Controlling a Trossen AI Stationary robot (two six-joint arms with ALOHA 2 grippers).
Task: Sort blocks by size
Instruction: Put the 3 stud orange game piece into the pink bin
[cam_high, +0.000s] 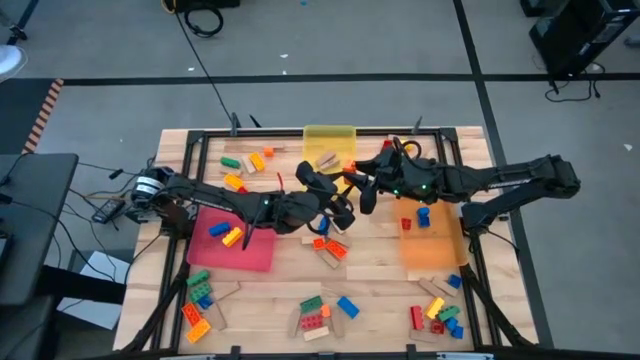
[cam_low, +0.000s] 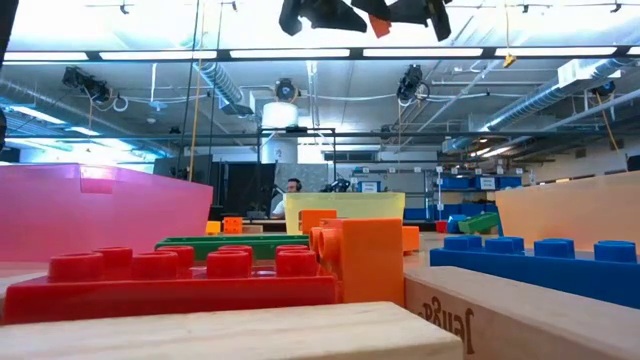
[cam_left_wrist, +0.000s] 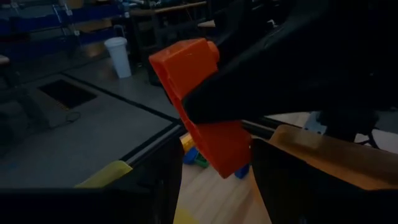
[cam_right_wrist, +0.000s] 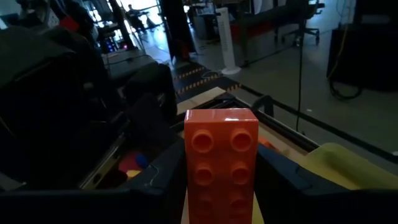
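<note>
An orange studded brick (cam_right_wrist: 221, 158) hangs high above the table's middle, and my right gripper (cam_high: 360, 190) is shut on it. My left gripper (cam_high: 340, 206) faces it from the left. In the left wrist view the brick (cam_left_wrist: 186, 68) slants, and its lower end (cam_left_wrist: 221, 152) stands between my left fingers; bare table shows between that end and one finger. A dark finger of the right gripper crosses the brick there. The other blocks lie in loose groups on the table (cam_high: 380, 280). In the low view both grippers (cam_low: 360, 12) show only at the top edge. My right gripper pinches the brick's two long sides (cam_right_wrist: 191, 186) between its two fingers, which lie along the brick. It comes about level from the table's right. The studded face is turned toward the wrist camera, the far end (cam_right_wrist: 221, 118) sticks out past the fingers, and the brick is clear of the table.
A red tray (cam_high: 250, 252) lies left of centre, a yellow tray (cam_high: 330, 138) at the far edge and an orange tray (cam_high: 435, 250) on the right, with blue bricks (cam_high: 422, 216) on it. Brick groups lie far left (cam_high: 245, 165), centre (cam_high: 330, 248) and along the near edge (cam_high: 320, 315).
</note>
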